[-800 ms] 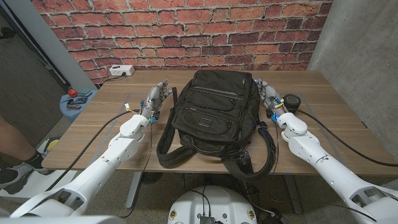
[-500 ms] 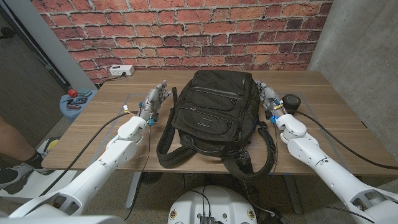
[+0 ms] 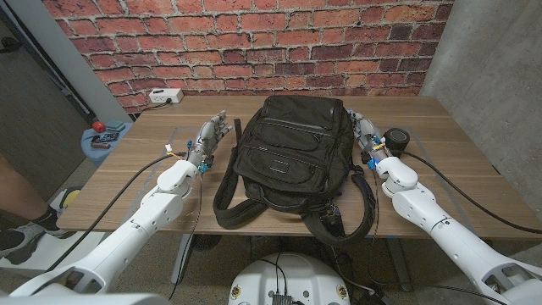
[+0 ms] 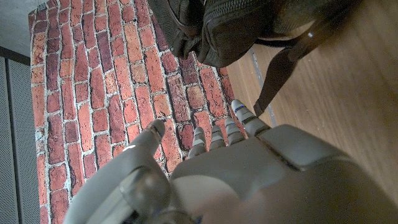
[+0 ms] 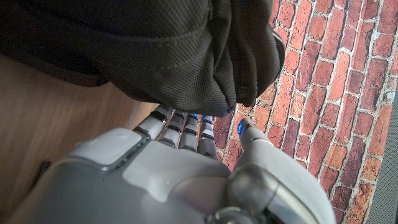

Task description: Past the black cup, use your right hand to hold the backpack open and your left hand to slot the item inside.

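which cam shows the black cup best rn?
Head view. The black cup stands on the table just right of the right hand, unobstructed though small. The wrist views give brick wall, wood and the backpack, with no cup discernible.

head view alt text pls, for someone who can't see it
A black backpack lies closed on a wooden table before a brick wall, a robot hand at each side: the left hand empty, the right hand against the bag's side. A black cup stands just right of the right hand.
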### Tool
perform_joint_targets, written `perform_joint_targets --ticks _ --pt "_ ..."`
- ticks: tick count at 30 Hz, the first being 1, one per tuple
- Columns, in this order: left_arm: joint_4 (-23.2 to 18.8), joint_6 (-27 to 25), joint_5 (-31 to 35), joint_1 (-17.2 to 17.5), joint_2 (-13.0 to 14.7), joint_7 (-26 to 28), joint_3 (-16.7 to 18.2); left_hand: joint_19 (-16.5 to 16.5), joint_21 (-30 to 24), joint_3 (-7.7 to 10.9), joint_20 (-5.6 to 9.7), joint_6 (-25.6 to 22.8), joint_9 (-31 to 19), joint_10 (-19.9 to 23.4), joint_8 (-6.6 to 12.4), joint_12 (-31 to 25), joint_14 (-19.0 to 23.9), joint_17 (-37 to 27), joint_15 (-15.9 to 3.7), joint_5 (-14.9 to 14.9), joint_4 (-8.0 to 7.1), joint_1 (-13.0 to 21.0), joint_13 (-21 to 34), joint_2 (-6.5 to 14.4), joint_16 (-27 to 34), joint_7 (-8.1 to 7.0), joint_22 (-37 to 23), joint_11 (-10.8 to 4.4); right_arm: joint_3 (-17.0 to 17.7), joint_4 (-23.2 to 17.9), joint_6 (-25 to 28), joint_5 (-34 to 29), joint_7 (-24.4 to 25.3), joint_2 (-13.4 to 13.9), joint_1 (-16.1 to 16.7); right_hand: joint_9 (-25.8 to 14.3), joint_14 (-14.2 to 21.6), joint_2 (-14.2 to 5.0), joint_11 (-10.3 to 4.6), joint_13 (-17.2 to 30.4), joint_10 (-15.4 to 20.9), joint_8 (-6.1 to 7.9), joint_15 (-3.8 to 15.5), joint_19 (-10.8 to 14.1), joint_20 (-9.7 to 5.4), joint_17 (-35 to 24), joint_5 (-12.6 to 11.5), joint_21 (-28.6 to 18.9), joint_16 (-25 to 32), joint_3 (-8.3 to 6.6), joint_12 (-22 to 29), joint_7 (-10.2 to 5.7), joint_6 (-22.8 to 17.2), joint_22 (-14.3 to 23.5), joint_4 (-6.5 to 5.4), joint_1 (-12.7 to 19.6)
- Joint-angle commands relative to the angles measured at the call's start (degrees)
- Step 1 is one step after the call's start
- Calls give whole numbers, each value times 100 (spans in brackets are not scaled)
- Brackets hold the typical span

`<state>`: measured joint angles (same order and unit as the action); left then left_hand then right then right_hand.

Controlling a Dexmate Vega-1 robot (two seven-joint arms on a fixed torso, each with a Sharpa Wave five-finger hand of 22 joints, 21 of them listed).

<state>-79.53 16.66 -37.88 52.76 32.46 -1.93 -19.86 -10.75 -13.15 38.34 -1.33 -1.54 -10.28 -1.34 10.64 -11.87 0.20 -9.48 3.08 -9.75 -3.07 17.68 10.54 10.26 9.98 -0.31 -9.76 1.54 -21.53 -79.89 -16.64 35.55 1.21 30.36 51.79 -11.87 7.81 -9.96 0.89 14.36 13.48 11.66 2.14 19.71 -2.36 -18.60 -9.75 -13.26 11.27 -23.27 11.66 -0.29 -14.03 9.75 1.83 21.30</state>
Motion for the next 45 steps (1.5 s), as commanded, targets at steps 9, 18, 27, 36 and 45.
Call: perform_joint_targets --ticks 9,18,27,36,45 --pt "42 71 0 -37 12 -49 25 -33 26 14 -5 -76 -18 11 21 -19 1 -17 59 -31 56 85 30 25 30 16 -19 54 49 -513 149 -200 240 252 179 -9 14 23 -5 -17 -7 16 -13 38 -162 8 -47 19 45 -21 4 9 -18 6 40 100" --pt "84 110 -1 -42 18 -104 24 -38 37 17 -10 -75 -18 11 17 -14 1 -15 64 -35 84 108 30 24 27 17 -19 48 114 -883 190 -315 419 412 402 -7 0 38 13 -27 -16 11 -24 37 -156 30 -50 33 40 -25 0 23 -9 7 75 129" --pt "139 161 3 -73 11 -179 12 -43 48 21 -13 -71 -18 10 12 -11 -4 -14 78 -39 108 130 30 25 24 17 -20 47 207 -1244 217 -448 591 599 663 -5 -10 42 11 -36 -33 9 -37 38 -147 49 -53 47 38 -30 -6 27 -4 7 103 153" --pt "157 245 19 -64 -7 -173 25 -41 60 25 -18 -81 -18 5 13 -6 -9 -14 79 -44 134 154 30 26 21 20 -20 47 285 -1527 272 -631 705 798 837 -3 -9 54 14 -45 -30 9 -34 45 -147 69 -55 57 40 -31 -4 28 -7 7 132 176" --pt "47 247 52 -17 16 -96 39 -36 75 27 -23 -80 -17 7 10 -3 -7 -13 82 -48 164 180 30 25 21 19 -20 38 347 -1747 359 -815 757 989 924 -1 -7 64 10 -54 -28 10 -31 49 -146 93 -59 68 39 -40 -2 25 -9 7 172 213"
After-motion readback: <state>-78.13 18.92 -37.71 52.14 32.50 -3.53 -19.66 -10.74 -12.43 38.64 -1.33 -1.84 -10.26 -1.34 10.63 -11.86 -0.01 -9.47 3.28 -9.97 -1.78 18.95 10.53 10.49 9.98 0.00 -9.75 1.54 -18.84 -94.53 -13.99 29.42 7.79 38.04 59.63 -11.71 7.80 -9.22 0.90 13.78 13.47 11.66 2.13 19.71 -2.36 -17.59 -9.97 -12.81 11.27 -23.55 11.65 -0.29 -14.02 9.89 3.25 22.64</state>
